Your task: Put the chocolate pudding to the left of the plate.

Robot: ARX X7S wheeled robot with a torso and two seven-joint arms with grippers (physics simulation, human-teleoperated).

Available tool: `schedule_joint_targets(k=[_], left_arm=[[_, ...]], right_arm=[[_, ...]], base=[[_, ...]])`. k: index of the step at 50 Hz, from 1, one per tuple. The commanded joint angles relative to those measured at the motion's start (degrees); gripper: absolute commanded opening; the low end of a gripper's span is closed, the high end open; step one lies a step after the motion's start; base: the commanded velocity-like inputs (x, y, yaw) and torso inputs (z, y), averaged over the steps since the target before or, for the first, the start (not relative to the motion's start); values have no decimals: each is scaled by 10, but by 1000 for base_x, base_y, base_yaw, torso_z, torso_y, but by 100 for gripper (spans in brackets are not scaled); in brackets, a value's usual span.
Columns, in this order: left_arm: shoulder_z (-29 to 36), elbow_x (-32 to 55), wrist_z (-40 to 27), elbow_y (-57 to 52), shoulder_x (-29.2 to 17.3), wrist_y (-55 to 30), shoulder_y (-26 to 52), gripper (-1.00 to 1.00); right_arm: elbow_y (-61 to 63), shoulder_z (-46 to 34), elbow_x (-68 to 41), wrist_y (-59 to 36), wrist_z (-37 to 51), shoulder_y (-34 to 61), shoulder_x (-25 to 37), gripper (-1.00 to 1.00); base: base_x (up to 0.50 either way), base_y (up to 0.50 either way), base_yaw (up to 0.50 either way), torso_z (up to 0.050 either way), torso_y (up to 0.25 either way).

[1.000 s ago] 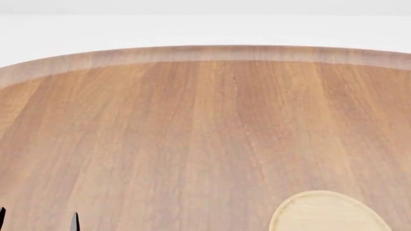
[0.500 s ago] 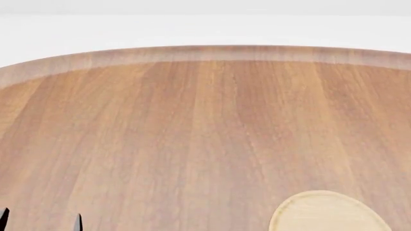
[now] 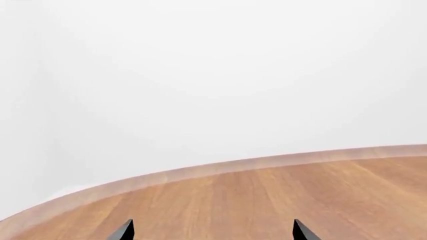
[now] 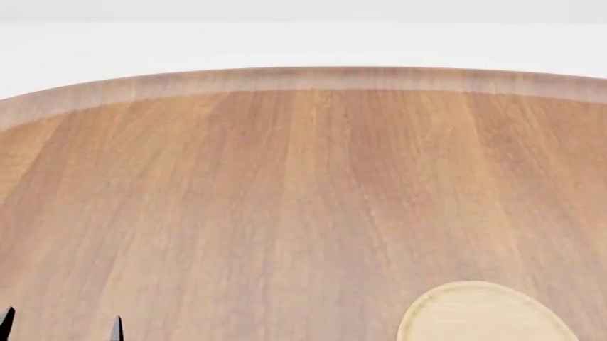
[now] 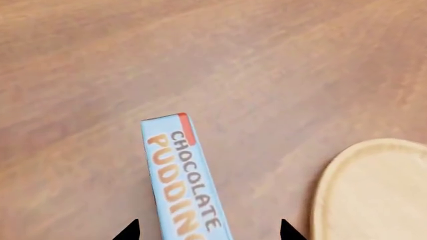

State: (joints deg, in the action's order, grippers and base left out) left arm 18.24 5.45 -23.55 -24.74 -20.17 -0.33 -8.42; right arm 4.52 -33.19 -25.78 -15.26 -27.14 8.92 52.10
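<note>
Wide wooden surface (image 4: 284, 199) fills the room's middle. The plate (image 4: 484, 312) sits low at about five o'clock in the head view. In the right wrist view the chocolate pudding (image 5: 183, 180) lies between the spread tips of the right end effector (image 5: 208, 232), ungripped, beside the plate. Left end effector (image 3: 210, 231) hovers agape, holding nothing.

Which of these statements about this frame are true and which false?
1. The pudding box lies on the plate. False: it lies on the table, beside the plate, not touching it.
2. The head view shows the pudding box. False: only the plate and left fingers show.
3. The right gripper is open, with the box between its fingers. True.
4. The left gripper holds nothing. True.
</note>
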Motion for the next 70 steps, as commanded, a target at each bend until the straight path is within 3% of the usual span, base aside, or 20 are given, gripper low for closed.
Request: schedule_joint_targets(k=[1, 19, 20, 36, 48, 70], left_arm=[[1, -1, -2, 3, -1, 0, 3, 100], [6, -3, -5, 4, -3, 2, 2, 100], [6, -2, -5, 4, -3, 2, 2, 100], [11, -5, -8, 6, -4, 3, 3, 100], [15, -6, -9, 5, -5, 2, 4, 100], [19, -5, -11, 8, -8, 3, 6, 100]], right_arm=[[-52, -10, 10, 16, -17, 17, -32, 100], [-70, -14, 10, 30, -21, 11, -41, 100], [-72, -15, 11, 32, -22, 11, -43, -100], [-36, -11, 12, 10, -7, 27, -37, -100], [63, 7, -3, -52, 10, 72, -7, -100], [47, 13, -7, -89, -5, 157, -36, -100]], base=[[0, 0, 0, 0, 0], [0, 0, 0, 0, 0], [0, 0, 0, 0, 0], [0, 0, 0, 0, 0], [0, 0, 0, 0, 0], [0, 0, 0, 0, 0]])
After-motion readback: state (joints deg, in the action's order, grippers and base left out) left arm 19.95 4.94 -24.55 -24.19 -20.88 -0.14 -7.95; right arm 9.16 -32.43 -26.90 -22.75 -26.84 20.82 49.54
